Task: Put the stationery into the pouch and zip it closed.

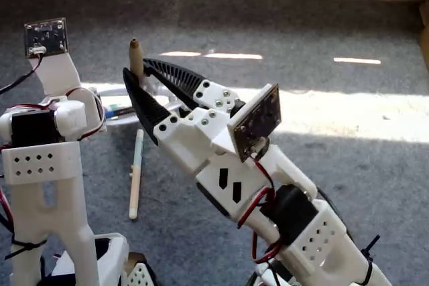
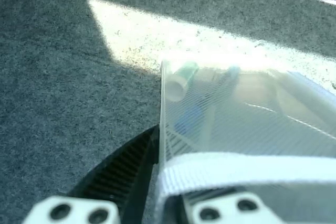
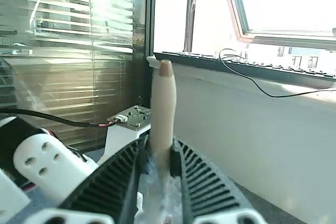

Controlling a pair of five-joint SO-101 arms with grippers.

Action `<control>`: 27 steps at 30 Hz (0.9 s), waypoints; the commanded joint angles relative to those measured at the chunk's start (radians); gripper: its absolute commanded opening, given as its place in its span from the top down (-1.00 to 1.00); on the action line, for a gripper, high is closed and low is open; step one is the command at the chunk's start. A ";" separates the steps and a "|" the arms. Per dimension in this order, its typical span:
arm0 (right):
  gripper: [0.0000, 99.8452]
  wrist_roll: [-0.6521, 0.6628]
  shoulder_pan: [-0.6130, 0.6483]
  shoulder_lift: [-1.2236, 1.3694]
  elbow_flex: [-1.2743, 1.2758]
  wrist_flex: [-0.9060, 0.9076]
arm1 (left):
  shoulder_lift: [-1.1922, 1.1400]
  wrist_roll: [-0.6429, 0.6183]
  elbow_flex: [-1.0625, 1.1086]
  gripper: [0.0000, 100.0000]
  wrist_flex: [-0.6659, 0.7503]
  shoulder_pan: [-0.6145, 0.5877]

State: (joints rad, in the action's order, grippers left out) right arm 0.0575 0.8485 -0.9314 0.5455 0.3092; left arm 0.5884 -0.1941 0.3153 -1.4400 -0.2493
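Ctr frame, right gripper (image 1: 134, 72) is clamping a beige tapered pen (image 1: 136, 53) upright, likely for loading, while left gripper (image 2: 157, 156), frame left, is pinching a clear mesh pouch (image 2: 241, 124) w/ closed jaws, apparently steadying it.

The left arm (image 1: 47, 165) and right arm (image 1: 268, 185) were white plastic shells pierced with round holes, carrying black servo blocks (image 1: 291, 212) and red-and-black cables (image 1: 258, 222). The right claw (image 1: 136, 72) had black ribbed fingers (image 1: 171, 78) on screw-studded white mounts.
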 commanded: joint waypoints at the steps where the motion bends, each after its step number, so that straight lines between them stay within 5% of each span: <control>1: 0.99 0.000 -0.039 -0.022 0.067 -0.153 | 0.008 0.009 0.001 0.99 0.002 -0.013; 14: 0.99 0.172 -0.076 -0.022 0.456 -0.607 | 0.008 0.011 0.002 0.99 0.005 -0.013; 27: 0.99 0.173 -0.077 -0.022 0.535 -0.647 | 0.008 0.011 0.002 0.99 0.006 -0.013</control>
State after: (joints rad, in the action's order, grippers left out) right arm 0.2217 0.7825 -0.9298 1.0902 -0.3184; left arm 0.5884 -0.1941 0.3153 -1.4400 -0.2478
